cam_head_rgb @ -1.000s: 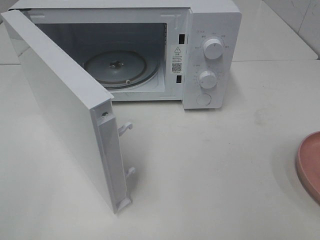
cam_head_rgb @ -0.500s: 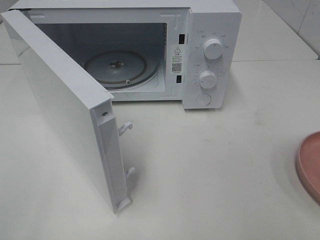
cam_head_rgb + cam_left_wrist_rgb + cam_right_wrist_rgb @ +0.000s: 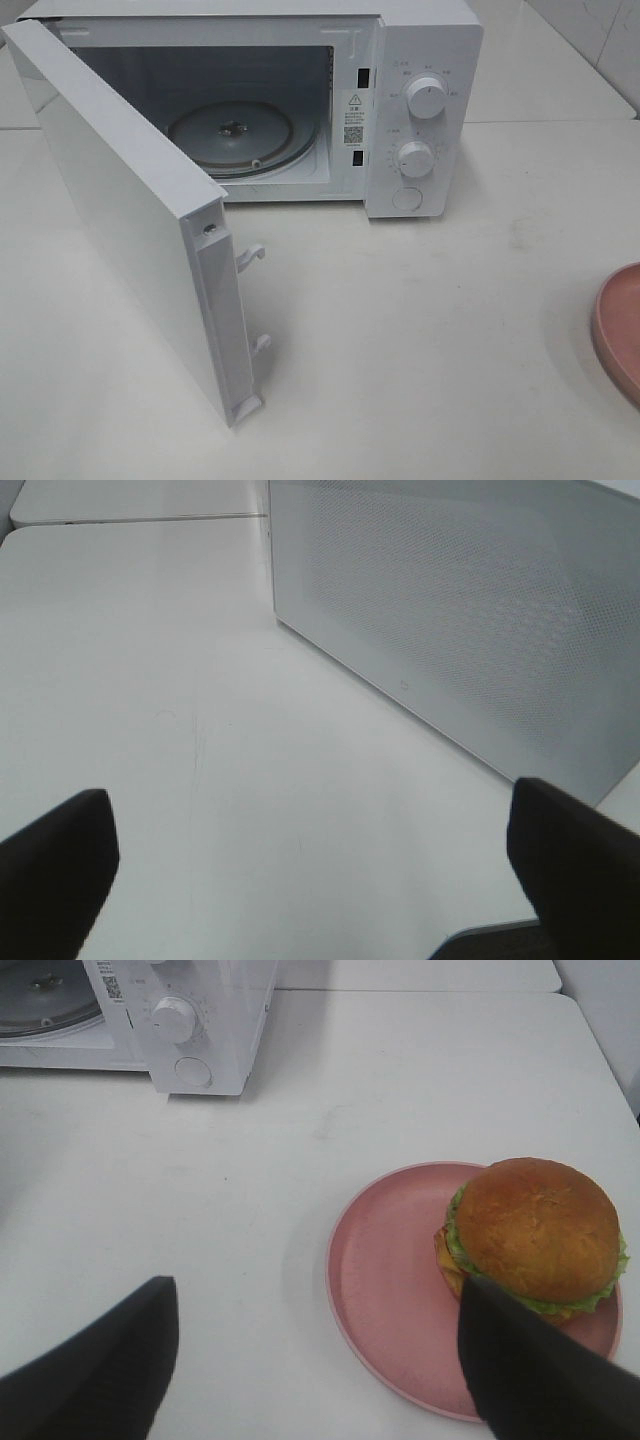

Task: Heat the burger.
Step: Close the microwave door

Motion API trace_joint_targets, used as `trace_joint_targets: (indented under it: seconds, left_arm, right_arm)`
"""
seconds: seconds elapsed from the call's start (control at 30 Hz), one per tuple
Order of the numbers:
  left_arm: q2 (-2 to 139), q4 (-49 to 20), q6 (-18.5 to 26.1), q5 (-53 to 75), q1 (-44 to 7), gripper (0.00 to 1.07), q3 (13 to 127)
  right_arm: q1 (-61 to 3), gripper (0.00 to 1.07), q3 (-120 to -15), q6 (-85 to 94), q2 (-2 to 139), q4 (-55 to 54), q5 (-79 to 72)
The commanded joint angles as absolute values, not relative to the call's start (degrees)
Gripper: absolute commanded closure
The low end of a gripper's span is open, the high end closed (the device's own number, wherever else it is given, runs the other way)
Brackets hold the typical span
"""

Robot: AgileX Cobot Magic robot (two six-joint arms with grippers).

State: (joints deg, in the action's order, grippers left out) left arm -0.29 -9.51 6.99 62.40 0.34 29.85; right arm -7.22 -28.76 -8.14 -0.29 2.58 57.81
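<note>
The microwave (image 3: 250, 100) stands with its door (image 3: 130, 220) swung wide and the turntable (image 3: 230, 135) bare, ready to take the food. The burger (image 3: 535, 1235) sits on the pink plate (image 3: 385, 1290), well to the right of the microwave. The right gripper (image 3: 320, 1360) hovers spread high over the table, short of the plate, holding nothing, not yet lined up for a pick. The left gripper (image 3: 310, 870), spread and empty, waits near the door's outer face.

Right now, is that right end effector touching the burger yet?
No. In the right wrist view the open right end effector has one dark finger overlapping the burger on the pink plate, but that finger is well above the burger.
</note>
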Motion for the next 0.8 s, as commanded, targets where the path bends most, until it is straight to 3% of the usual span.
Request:
trace_joint_targets:
  seconds: [0.03, 0.23, 0.37, 0.43, 0.47, 0.5, 0.57, 0.6, 0.63, 0.67, 0.7, 0.77, 0.8]
  left_arm:
    - [-0.52, -9.00, 6.07, 61.59, 0.40, 0.09, 29.68]
    - [-0.46, -8.88, 6.07, 60.68, 0.40, 0.10, 30.31]
    - [-0.46, -8.88, 6.07, 57.18, 0.40, 0.18, 31.28]
    - [-0.29, -8.88, 6.07, 54.43, 0.40, 0.31, 31.28]
    - [-0.29, -8.88, 6.07, 54.43, 0.40, 0.31, 31.28]
    - [0.63, -8.88, 6.07, 53.46, 0.40, 0.41, 31.28]
    - [1.43, -8.88, 6.07, 52.88, 0.40, 0.45, 31.28]
    - [3.38, -9.00, 6.07, 51.11, 0.40, 0.58, 31.00]
    - [3.38, -9.00, 6.07, 51.11, 0.40, 0.58, 31.00]
    - [4.30, -9.00, 6.07, 50.13, 0.40, 0.64, 30.71]
    - [6.88, -9.17, 6.07, 47.50, 0.40, 0.79, 29.97]
    - [7.91, -9.40, 6.07, 46.52, 0.40, 0.85, 29.68]
    - [10.77, -9.63, 6.19, 44.58, 0.40, 0.98, 29.28]
  right_arm:
    - [-6.99, 0.32, -28.59, -7.62, -1.83, 2.64, 57.01]
    - [-6.99, 0.32, -28.59, -7.62, -1.83, 2.64, 57.01]
    - [-6.99, 0.32, -28.59, -7.62, -1.83, 2.64, 57.01]
    - [-6.99, 0.32, -28.59, -7.62, -1.83, 2.64, 57.01]
    - [-6.99, 0.32, -28.59, -7.62, -1.83, 2.64, 57.01]
    - [-6.99, 0.32, -28.59, -7.62, -1.83, 2.64, 57.01]
    - [-6.99, 0.32, -28.59, -7.62, -1.83, 2.64, 57.01]
    - [-6.99, 0.32, -28.59, -7.62, -1.83, 2.64, 57.01]
    - [-6.99, 0.32, -28.59, -7.62, -1.83, 2.64, 57.01]
    - [-6.99, 0.32, -28.59, -7.62, -1.83, 2.64, 57.01]
    - [-6.99, 0.32, -28.59, -7.56, -1.83, 2.64, 57.01]
    - [-6.99, 0.32, -28.59, -7.56, -1.83, 2.64, 57.01]
    - [-6.99, 0.32, -28.59, -7.56, -1.83, 2.64, 57.01]
